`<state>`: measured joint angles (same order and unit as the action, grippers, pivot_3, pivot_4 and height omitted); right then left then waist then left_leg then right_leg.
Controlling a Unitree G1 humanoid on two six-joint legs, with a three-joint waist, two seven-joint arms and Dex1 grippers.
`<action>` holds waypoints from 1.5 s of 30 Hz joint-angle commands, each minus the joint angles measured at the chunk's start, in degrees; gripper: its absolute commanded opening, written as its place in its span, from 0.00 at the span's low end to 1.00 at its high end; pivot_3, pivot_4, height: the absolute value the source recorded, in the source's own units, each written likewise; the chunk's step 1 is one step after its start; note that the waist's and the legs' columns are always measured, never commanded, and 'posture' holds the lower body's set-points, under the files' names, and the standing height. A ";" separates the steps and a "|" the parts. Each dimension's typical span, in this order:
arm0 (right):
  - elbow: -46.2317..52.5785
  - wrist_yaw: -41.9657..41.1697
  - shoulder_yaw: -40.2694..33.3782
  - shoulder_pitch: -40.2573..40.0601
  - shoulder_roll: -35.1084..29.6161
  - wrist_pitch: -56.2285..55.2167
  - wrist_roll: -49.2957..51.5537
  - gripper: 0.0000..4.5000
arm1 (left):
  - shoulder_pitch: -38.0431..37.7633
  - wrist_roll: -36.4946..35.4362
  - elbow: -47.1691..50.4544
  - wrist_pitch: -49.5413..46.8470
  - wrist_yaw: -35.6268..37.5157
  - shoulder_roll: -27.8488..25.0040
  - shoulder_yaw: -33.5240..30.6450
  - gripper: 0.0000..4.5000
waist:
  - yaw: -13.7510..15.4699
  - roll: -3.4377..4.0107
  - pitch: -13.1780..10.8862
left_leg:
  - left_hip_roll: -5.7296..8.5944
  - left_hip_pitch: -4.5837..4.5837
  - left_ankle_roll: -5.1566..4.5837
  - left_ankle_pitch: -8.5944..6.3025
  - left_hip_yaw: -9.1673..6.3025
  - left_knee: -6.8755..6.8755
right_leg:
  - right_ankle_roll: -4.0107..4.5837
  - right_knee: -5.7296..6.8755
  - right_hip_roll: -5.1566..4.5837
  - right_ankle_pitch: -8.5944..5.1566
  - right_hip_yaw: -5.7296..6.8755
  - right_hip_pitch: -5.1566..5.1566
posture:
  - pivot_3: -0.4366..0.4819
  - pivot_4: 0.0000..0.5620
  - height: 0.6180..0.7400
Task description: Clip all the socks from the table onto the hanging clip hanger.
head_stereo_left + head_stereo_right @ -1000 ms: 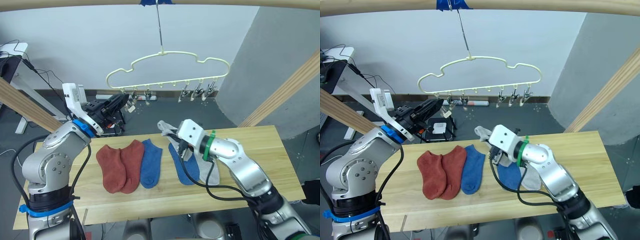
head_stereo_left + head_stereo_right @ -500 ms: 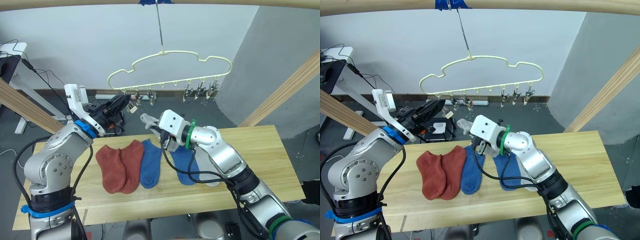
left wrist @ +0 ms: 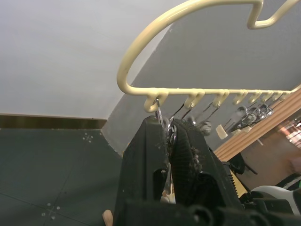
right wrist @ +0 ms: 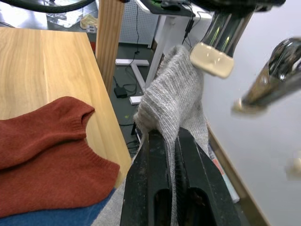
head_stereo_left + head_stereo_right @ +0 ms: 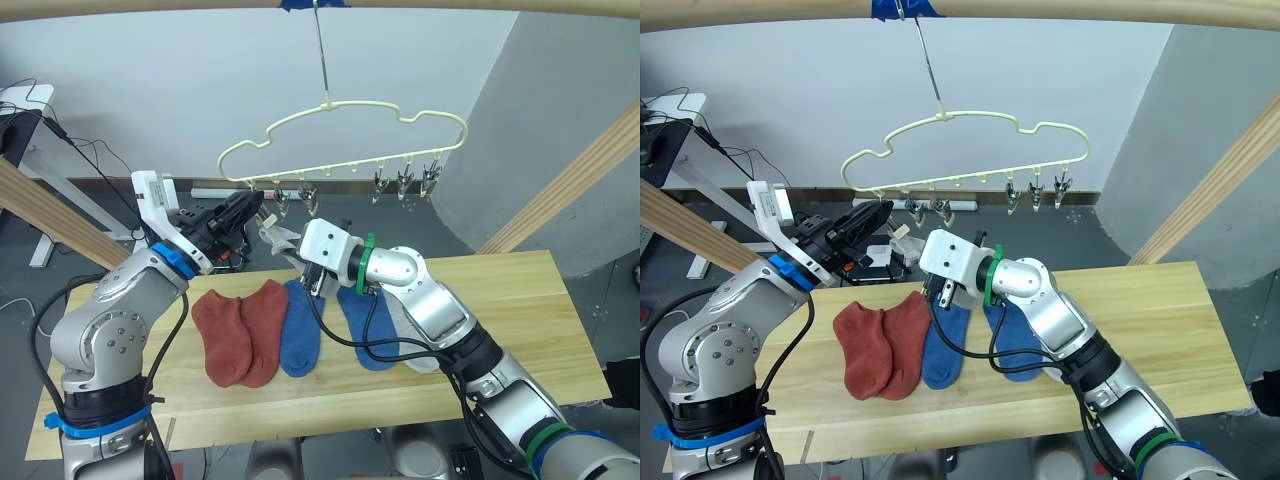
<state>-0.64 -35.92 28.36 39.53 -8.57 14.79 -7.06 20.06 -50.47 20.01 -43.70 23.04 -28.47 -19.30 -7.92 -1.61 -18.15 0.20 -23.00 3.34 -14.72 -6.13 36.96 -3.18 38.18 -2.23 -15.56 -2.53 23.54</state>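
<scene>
Backdrop: pale grey wall behind, dark floor below, a round wooden rail (image 5: 480,8) across the top with slanted wooden posts (image 5: 570,190) at either side.
Counter (image 5: 520,290): light wood plank top; its far right end lies bare, with open room along the far edge.
Clip hanger (image 5: 345,130): cream-yellow cloud outline hanging by a long hook from the rail, above and behind the counter's far edge; a row of small metal clips (image 5: 403,183) dangles beneath it, the right-hand three bunched near each other.
Held grey sock (image 4: 176,99): lifted off the counter, raised just under the hanger's left-end clips, beyond the counter's far edge.
Right claw (image 4: 170,141): closed on that grey sock, the fabric pinched between both fingers and draping over their tips.
Left claw (image 3: 168,136): raised at the hanger's left end, its two fingers squeezed together on the leftmost clip (image 3: 160,110), which rises between them to its hook.
Socks on the counter: two rust-red socks (image 5: 240,330) overlapping at left, a blue sock (image 5: 302,330) touching their right side, a second blue sock (image 5: 368,335) further right, partly crossed by the right arm.
Second grey sock (image 5: 418,355): mostly hidden under the right arm; a pale edge shows beside the blue one.
Hard to make out: clutter and cables on the floor behind the left arm.
</scene>
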 commanded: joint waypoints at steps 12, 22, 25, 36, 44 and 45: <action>-0.23 2.63 -0.91 1.07 3.25 -4.94 -1.85 0.00 | -0.73 -1.26 3.66 0.20 0.21 -0.94 -0.27 0.02 | 0.00 0.00 0.00 | -0.01 0.00 0.00 0.00 0.00 0.00 | 0.01 0.02 0.00 0.00 -0.01 0.01 | 0.26 0.58 0.94; -0.96 2.12 -0.73 1.47 3.92 -5.57 -2.06 0.00 | -1.19 -2.48 3.12 -0.31 0.05 -1.49 -1.11 0.44 | -0.02 0.00 0.00 | -0.02 0.01 0.00 0.00 0.00 0.00 | 0.01 0.03 0.00 0.00 -0.01 0.02 | 0.26 0.58 0.94; -0.61 1.03 -0.92 0.96 4.75 -5.27 -0.64 0.05 | -1.83 -1.99 3.32 -0.02 0.63 -2.03 -1.00 0.62 | -0.02 0.00 0.00 | -0.02 0.01 0.00 0.00 0.00 0.00 | 0.01 0.03 0.01 0.00 -0.01 0.02 | 0.26 0.58 0.94; 8.45 -6.49 -0.81 -4.06 1.35 -1.30 4.63 0.45 | -6.79 9.91 4.93 9.15 2.70 -4.01 2.63 1.00 | 0.09 0.01 0.00 | -0.08 0.00 0.01 0.00 -0.01 -0.03 | 0.01 -0.03 -0.02 0.01 -0.01 0.02 | 0.26 0.58 0.94; 27.61 -15.61 -10.01 -12.58 -12.61 7.01 16.89 0.45 | -10.29 19.14 10.60 17.30 -2.23 1.46 7.02 1.00 | 0.50 0.02 -0.01 | -0.02 -0.05 0.01 -0.01 -0.01 -0.01 | 0.00 -0.08 -0.10 0.01 -0.01 -0.01 | 0.25 0.59 0.94; 28.99 -16.07 -11.37 -12.92 -13.93 7.98 18.58 0.45 | -10.70 20.02 11.16 17.94 -2.49 2.04 7.77 1.00 | 0.52 0.01 -0.01 | -0.03 -0.05 0.00 -0.01 0.02 0.00 | 0.00 -0.09 -0.11 0.01 -0.02 -0.01 | 0.25 0.59 0.94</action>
<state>23.28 -50.58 19.89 26.65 -22.14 21.62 7.81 9.77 -32.15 27.79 -27.95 21.26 -26.87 -12.67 -7.40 -1.60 -18.16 0.18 -23.04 3.34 -14.73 -6.10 36.95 -3.18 38.11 -2.33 -15.55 -2.57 23.52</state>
